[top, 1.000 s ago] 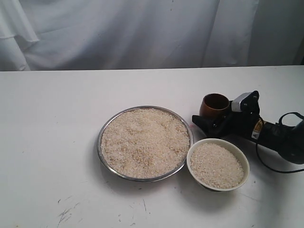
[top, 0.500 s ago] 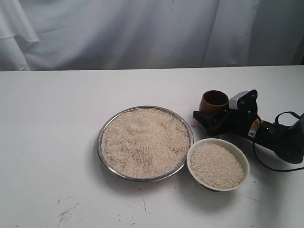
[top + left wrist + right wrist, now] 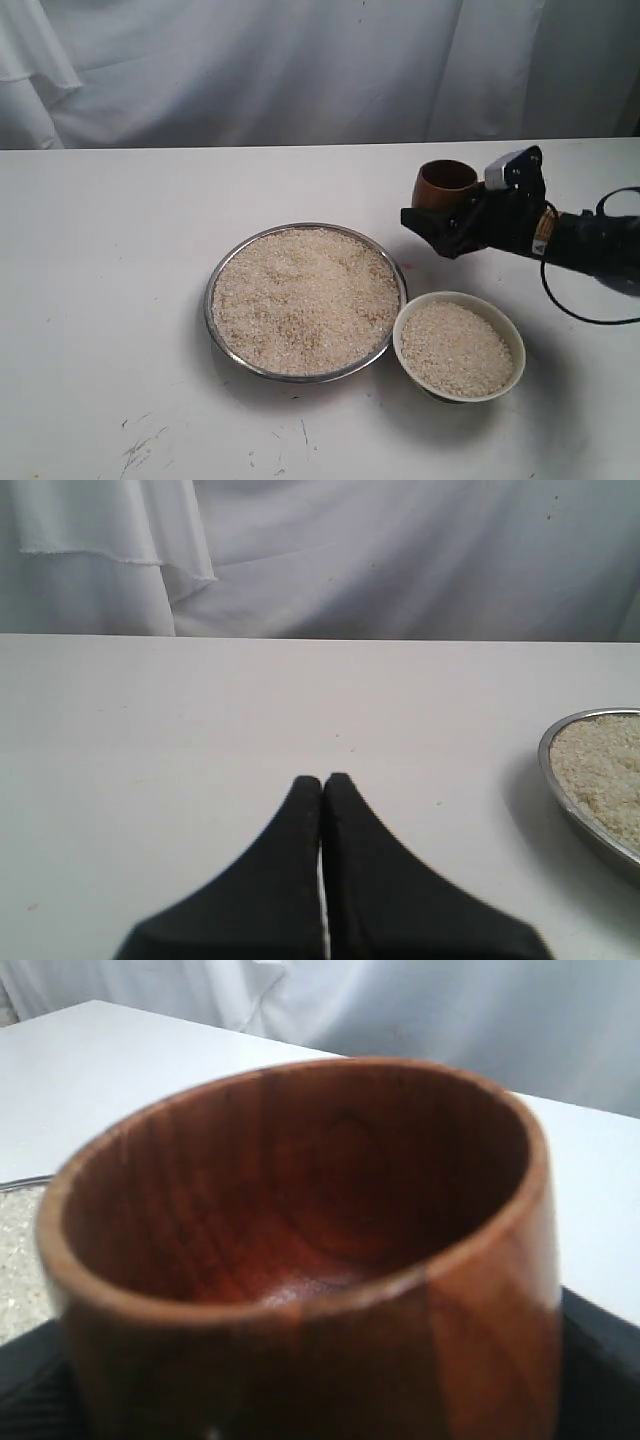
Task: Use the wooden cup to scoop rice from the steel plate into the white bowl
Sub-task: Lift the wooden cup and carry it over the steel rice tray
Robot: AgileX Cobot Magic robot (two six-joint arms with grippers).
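Note:
The steel plate point(image 3: 209, 300), heaped with rice point(image 3: 305, 298), lies mid-table. Just to its right stands the white bowl point(image 3: 517, 345), also holding rice point(image 3: 455, 348). My right gripper point(image 3: 441, 212) is shut on the wooden cup point(image 3: 445, 184), which hangs upright above the table behind the bowl. In the right wrist view the cup point(image 3: 300, 1210) fills the frame and looks empty, with dark fingers point(image 3: 600, 1360) at its sides. My left gripper point(image 3: 322, 782) is shut on nothing, high over bare table, with the plate's rim point(image 3: 548, 760) off to one side.
A white cloth backdrop point(image 3: 300, 70) hangs behind the table's far edge. The right arm's black cable point(image 3: 585, 315) loops over the table right of the bowl. Scuff marks point(image 3: 140, 450) show near the front left.
The right gripper has closed on the wooden cup and lifted it off the table, moving slightly up and back. Plate, bowl and rice have not moved.

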